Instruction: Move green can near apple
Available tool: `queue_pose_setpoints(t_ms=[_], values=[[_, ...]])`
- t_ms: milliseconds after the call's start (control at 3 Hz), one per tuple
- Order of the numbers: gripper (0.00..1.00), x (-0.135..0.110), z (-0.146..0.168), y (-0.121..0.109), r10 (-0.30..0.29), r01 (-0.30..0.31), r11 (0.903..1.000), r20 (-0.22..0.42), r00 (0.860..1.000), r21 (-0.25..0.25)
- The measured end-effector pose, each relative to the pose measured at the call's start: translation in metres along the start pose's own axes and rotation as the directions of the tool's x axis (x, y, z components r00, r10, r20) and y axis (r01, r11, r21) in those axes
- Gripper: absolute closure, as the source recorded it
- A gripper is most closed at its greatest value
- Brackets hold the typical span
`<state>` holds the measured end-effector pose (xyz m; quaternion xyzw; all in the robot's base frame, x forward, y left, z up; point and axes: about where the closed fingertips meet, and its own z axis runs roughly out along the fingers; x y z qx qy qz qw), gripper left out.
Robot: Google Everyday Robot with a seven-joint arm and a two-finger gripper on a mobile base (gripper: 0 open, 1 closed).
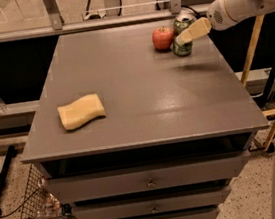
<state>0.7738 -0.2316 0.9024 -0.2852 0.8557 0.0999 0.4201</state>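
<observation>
The green can (181, 24) stands upright on the grey table (141, 96) near its far right corner, silver top showing. The red apple (163, 38) sits just left of it, almost touching. My gripper (188, 33) reaches in from the right on the white arm (236, 0) and sits at the can, its tan part crossing the front of the can's body. The lower middle of the can is hidden behind it.
A yellow sponge (81, 111) lies on the left part of the table. Drawers (149, 183) are below the tabletop. A rail (116, 21) runs behind the table's far edge. A wooden stand (251, 51) is to the right, a wire basket (41, 202) on the floor at the left.
</observation>
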Motion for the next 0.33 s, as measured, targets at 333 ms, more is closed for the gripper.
queue_pose_setpoints(t_ms=[333], values=[[0.00,0.0148,-0.0421,-0.0073,0.024,-0.026,0.9959,0.022,0.999,0.086]])
